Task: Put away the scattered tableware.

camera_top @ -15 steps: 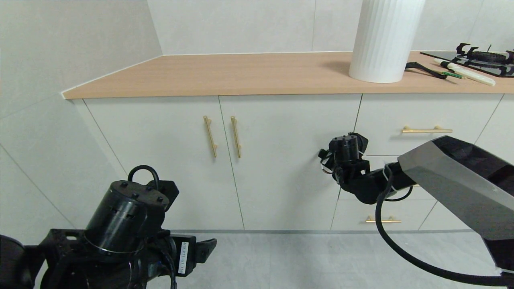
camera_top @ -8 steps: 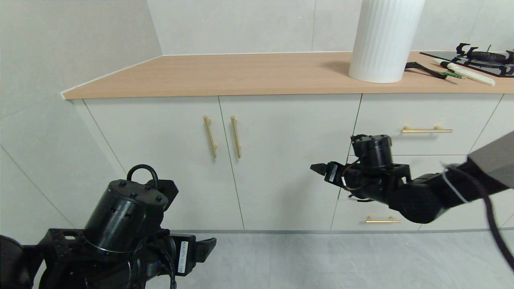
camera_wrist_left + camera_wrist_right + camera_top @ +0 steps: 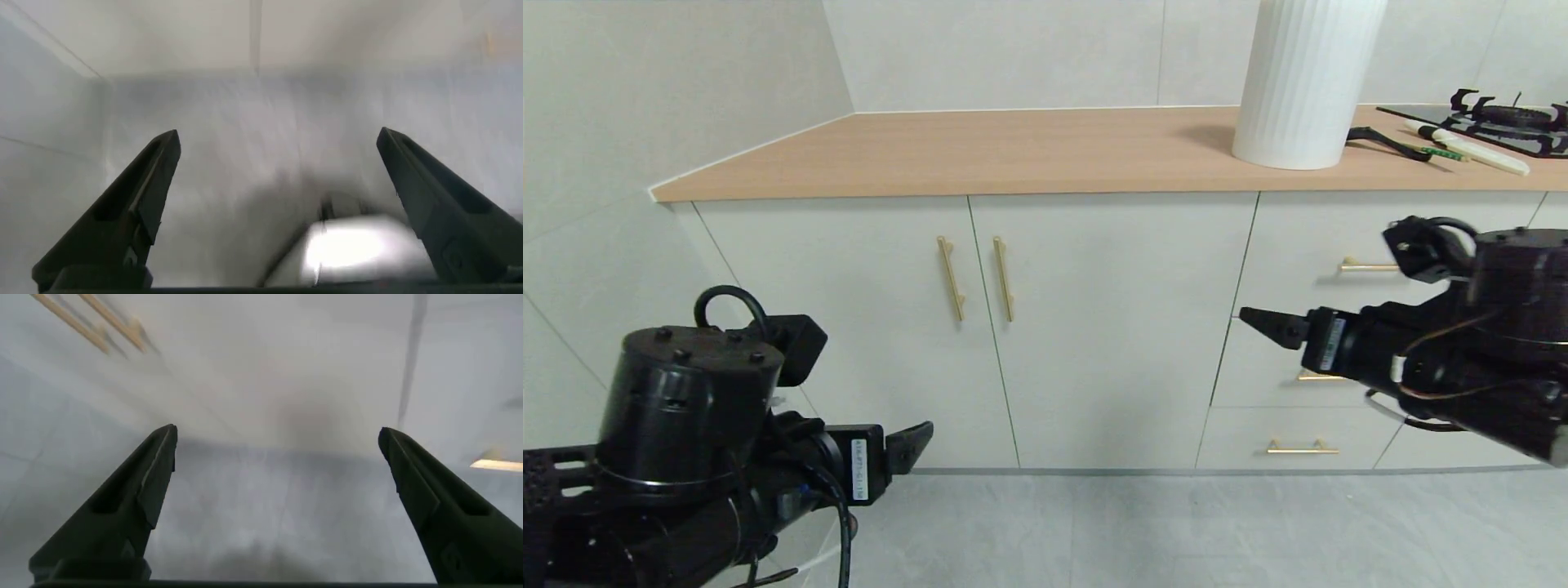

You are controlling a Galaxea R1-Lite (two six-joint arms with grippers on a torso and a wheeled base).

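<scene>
Tableware lies on the wooden countertop (image 3: 980, 151) at the far right: a black utensil (image 3: 1388, 143), a white-handled utensil (image 3: 1474, 150) and a small green piece (image 3: 1444, 153) between them. Well below the counter, my right gripper (image 3: 1262, 321) hangs in front of the drawers, pointing left. It is open and holds nothing, as the right wrist view (image 3: 278, 437) shows. My left gripper (image 3: 913, 439) sits low at the left, near the floor, open and holding nothing (image 3: 278, 139). Both grippers are far from the tableware.
A tall white ribbed container (image 3: 1298, 82) stands on the counter beside the utensils. A black stove burner (image 3: 1511, 114) is at the far right. Below are two cabinet doors with gold handles (image 3: 952, 278) and drawers with gold pulls (image 3: 1364, 265). Grey floor (image 3: 1135, 531) lies in front.
My right arm has swung from the cabinet face to the right and drawn back, gripper still pointing left. My left arm has shifted left and slightly higher.
</scene>
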